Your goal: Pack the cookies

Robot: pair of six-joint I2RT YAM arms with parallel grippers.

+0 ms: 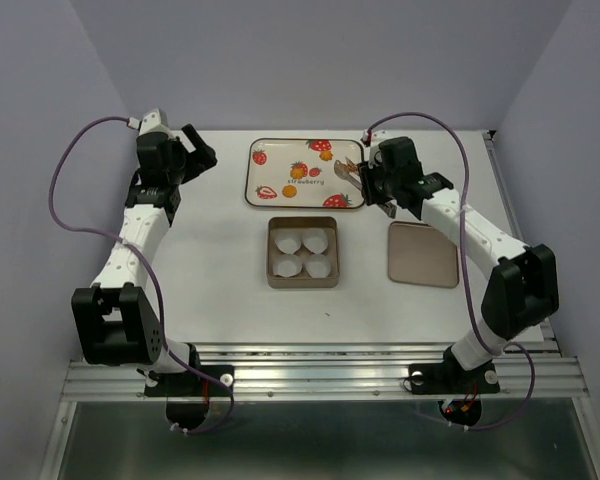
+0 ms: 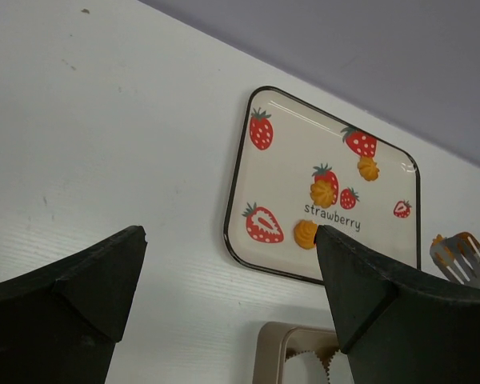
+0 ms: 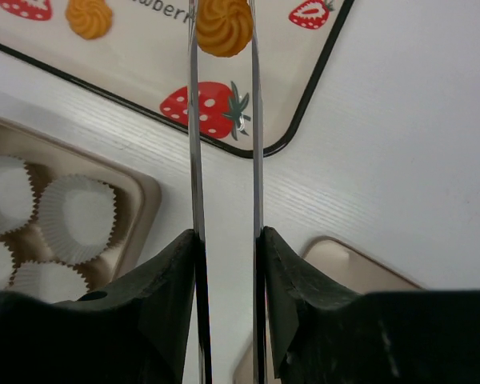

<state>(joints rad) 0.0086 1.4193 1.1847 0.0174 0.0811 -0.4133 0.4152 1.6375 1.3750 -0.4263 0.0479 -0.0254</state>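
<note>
Three small orange cookies (image 2: 323, 193) lie on the strawberry-print tray (image 2: 288, 160) at the back of the table (image 1: 280, 170). My right gripper (image 3: 226, 240) is shut on metal tongs (image 3: 194, 160). The tong tips pinch a fourth cookie (image 3: 224, 28) above the tray's near right corner; it also shows in the left wrist view (image 2: 442, 252). The square tin (image 1: 272, 250) holds white pleated paper cups (image 3: 76, 220), all empty. My left gripper (image 2: 230, 240) is open and empty, held above the table left of the tray and tin.
The tin's lid (image 1: 422, 254) lies flat to the right of the tin, under my right arm. A purple wall stands just behind the tray. Bare white table lies left of and in front of the tin.
</note>
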